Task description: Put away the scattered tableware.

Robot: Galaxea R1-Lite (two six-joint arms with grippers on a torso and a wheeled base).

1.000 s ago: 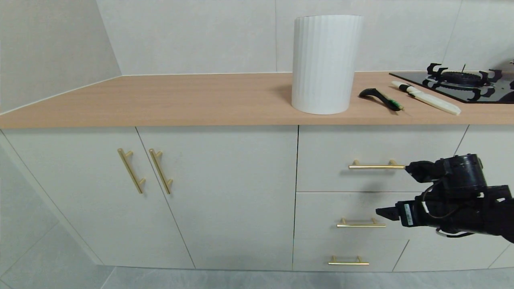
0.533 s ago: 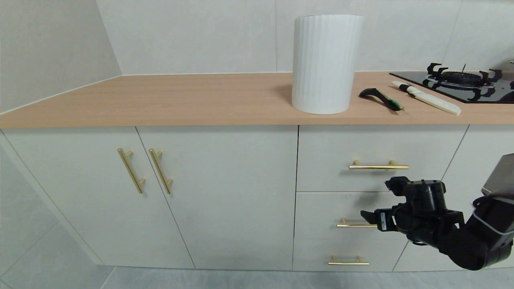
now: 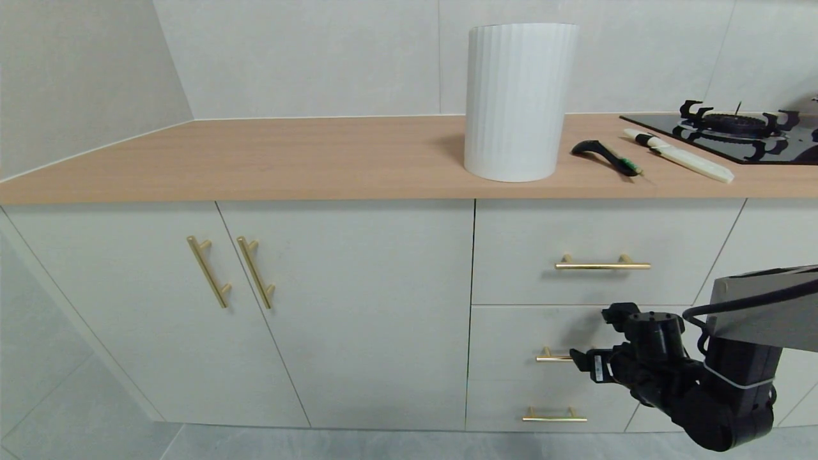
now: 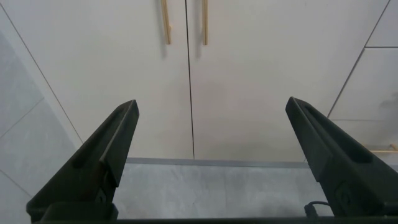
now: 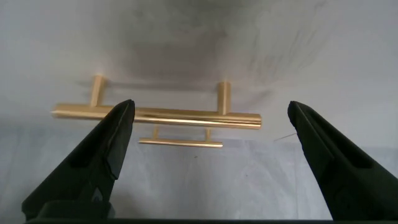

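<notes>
Right gripper spread wide, middle drawer handle straight ahead of fingers, not touching. Bar lies sideways, along finger gap (may need turn). Left gripper spread too, farther off. Peeler, knife up on counter.

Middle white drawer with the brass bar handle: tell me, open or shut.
Shut: the middle white drawer lies flush with the fronts above and below; the right gripper, fingers open, faces its brass bar handle.
</notes>
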